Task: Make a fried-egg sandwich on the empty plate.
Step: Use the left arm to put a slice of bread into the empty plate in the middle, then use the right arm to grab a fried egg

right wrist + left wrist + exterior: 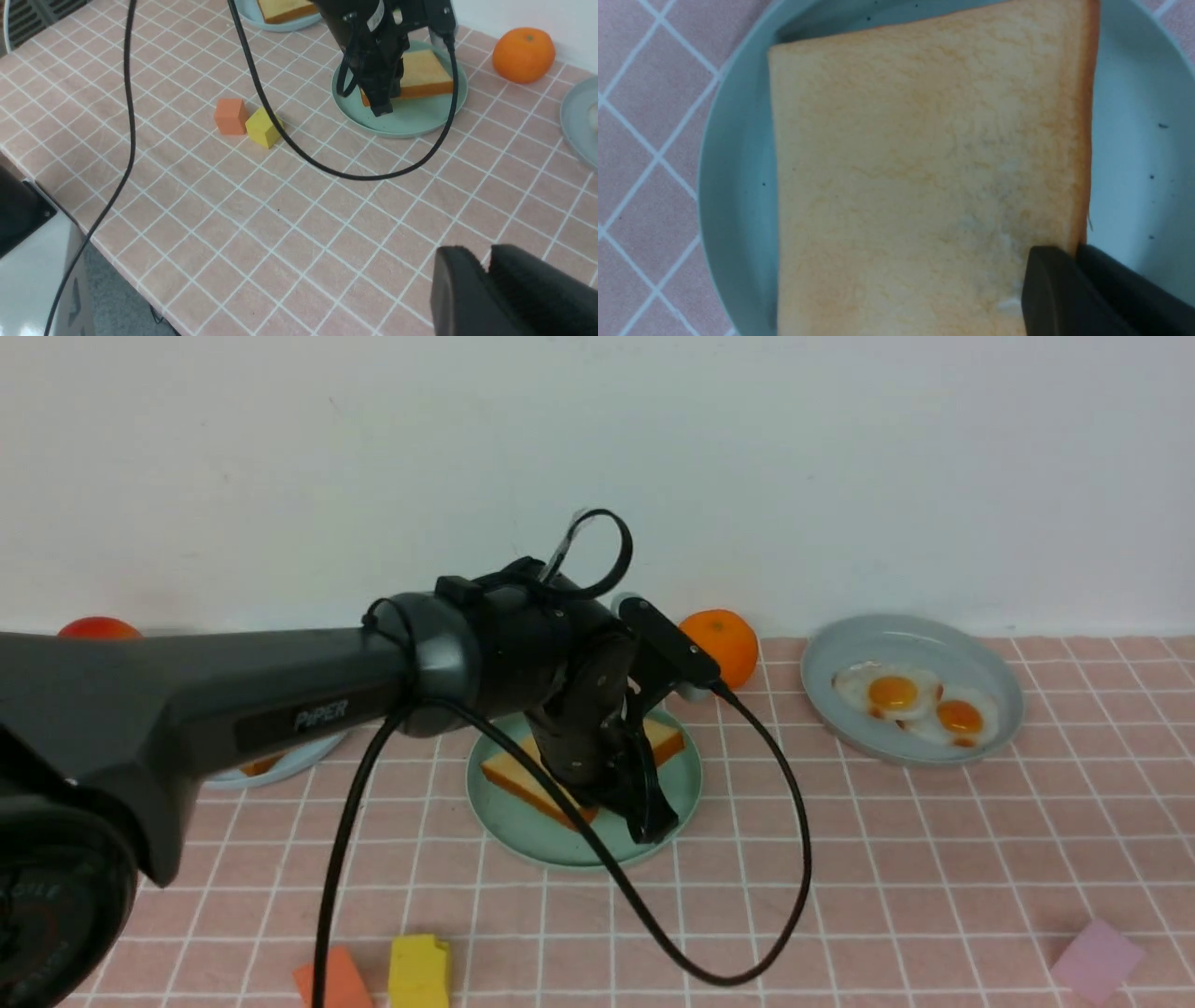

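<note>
While shut, left claw [1073,254] at toast slice [924,163] edge; plate [1139,116] beneath.

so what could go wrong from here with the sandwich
1. The left gripper stands shut right at the toast slice's crust on the mint-green plate; pulling away could drag the slice askew.
2. The two fried eggs on the grey-blue plate touch, so picking one may tug the other.
3. The black cable loops low over the cloth and might snag the plate rim.
</note>
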`<state>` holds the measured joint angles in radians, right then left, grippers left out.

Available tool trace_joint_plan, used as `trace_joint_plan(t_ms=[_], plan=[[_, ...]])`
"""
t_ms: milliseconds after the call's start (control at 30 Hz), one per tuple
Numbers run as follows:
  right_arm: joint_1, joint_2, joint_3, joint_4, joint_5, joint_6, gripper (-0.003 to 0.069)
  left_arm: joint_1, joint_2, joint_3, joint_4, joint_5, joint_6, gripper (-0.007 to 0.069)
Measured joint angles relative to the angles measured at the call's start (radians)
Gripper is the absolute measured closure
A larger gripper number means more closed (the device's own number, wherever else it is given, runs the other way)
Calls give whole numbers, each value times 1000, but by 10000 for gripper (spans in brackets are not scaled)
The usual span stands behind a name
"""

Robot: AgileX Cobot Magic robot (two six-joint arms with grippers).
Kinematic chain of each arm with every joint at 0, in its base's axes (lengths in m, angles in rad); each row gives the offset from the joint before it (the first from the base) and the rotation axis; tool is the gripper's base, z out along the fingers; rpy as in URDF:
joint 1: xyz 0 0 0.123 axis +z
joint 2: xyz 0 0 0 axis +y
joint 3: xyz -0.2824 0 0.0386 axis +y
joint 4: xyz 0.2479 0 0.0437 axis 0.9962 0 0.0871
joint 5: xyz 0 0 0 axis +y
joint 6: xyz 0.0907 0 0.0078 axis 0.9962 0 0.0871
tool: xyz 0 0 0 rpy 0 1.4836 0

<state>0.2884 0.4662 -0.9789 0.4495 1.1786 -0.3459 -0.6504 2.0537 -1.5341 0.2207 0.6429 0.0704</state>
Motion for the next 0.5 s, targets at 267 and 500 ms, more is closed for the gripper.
trace_joint_plan(t_ms=[267,500], plan=[[0,-28,0,0,9,1,535,0,0,0,9,-20,-1,471],[0,-30,0,0,11,8,533,0,0,0,27,-11,-70,252]])
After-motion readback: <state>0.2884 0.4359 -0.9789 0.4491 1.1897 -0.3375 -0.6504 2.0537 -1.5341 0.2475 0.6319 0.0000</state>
